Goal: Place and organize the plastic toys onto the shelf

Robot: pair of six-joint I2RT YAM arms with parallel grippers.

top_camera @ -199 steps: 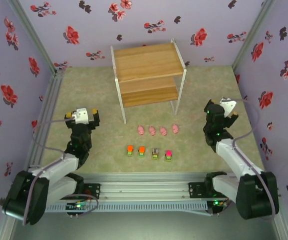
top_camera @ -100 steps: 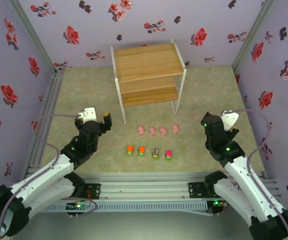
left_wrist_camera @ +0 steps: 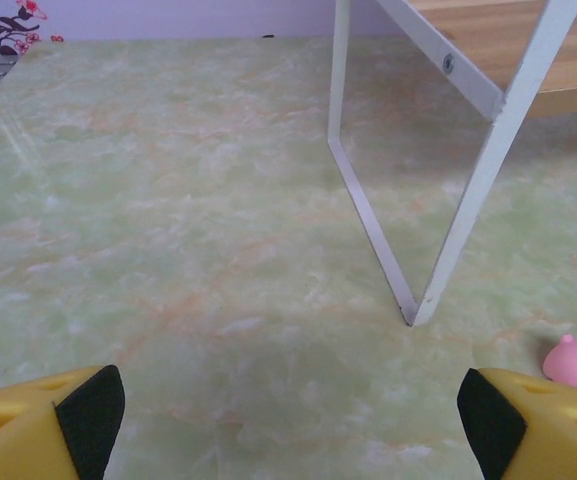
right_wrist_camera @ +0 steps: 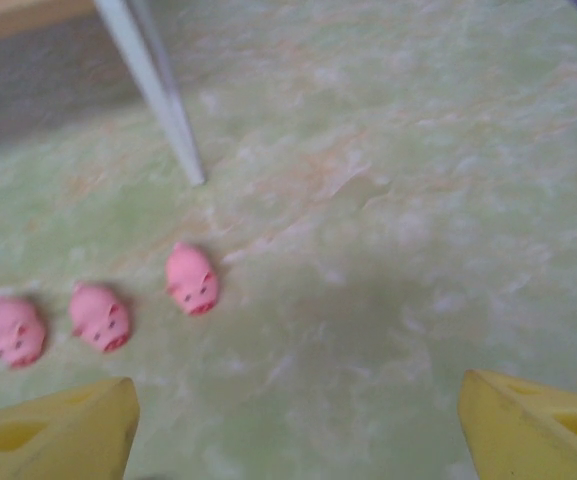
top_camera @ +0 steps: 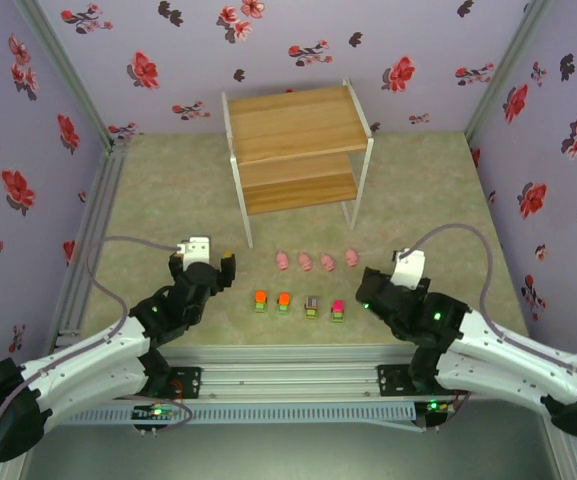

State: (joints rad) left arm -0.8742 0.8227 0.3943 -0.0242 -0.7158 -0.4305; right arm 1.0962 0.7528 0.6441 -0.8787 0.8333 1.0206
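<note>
No toy is yet seen on the shelf [top_camera: 293,150] at the far side of the desk [top_camera: 168,190], so a first pick is judged in hand; the left tool [left_wrist_camera: 290,420] and right tool [right_wrist_camera: 298,425] are held wide open, empty. The pigs [top_camera: 316,260] are lined up before the shelf, long axes far-to-near, snouts toward the near edge, with the blocks [top_camera: 298,303] nearer; a tool must be closed across a pig's width.

Everything is evenly, brightly lit. The right wrist view is blurred; soft shadow is cast under the shelf [top_camera: 293,125].
</note>
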